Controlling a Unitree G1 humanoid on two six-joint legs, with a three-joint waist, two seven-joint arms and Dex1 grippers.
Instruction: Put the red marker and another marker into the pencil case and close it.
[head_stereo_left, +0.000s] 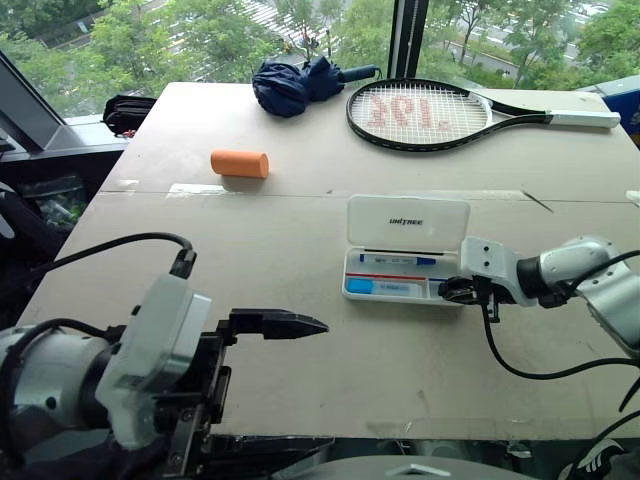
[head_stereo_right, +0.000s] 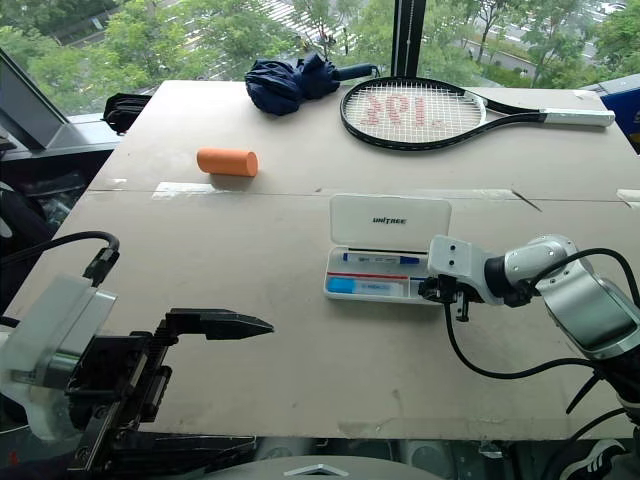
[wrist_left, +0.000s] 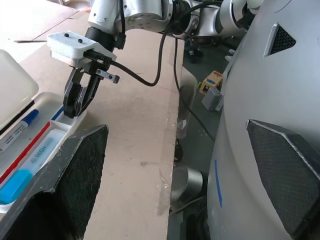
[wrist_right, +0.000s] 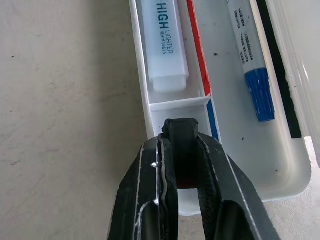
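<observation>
Desk: pale board top (head_stereo_left: 280, 240) beside a window with trees behind it; the things lie well apart on it, except the umbrella and racket.
Left tool (head_stereo_left: 300, 385): nearest, hanging over the front edge of the desk with its fingers spread wide and nothing between them.
Right tool (head_stereo_left: 462, 291): at the right end of the pencil case, pointing down at the tray's end compartment; whether it pinches something I cannot tell (a small dark piece sits there in the right wrist view).
Pencil case (head_stereo_left: 408, 222): in the middle of the desk, lid standing open; a blue-capped marker (head_stereo_left: 398, 260) and a highlighter (head_stereo_left: 385, 287) lie in the tray.
Red marker: a red line runs next to the highlighter, but it may be only the tray's stripe.
Risk, pushing: the light case could slide or tip if the right tool presses on its end wall.
Risk, closing: a pen lying crooked, or across the divider, could stop the lid from shutting.
Risk, lid: pushing near the hinge may drag the case and not fold the lid.
Farther: orange cylinder (head_stereo_left: 239, 164), then folded umbrella (head_stereo_left: 295, 83) and racket (head_stereo_left: 420, 113), probably out of the way.
</observation>
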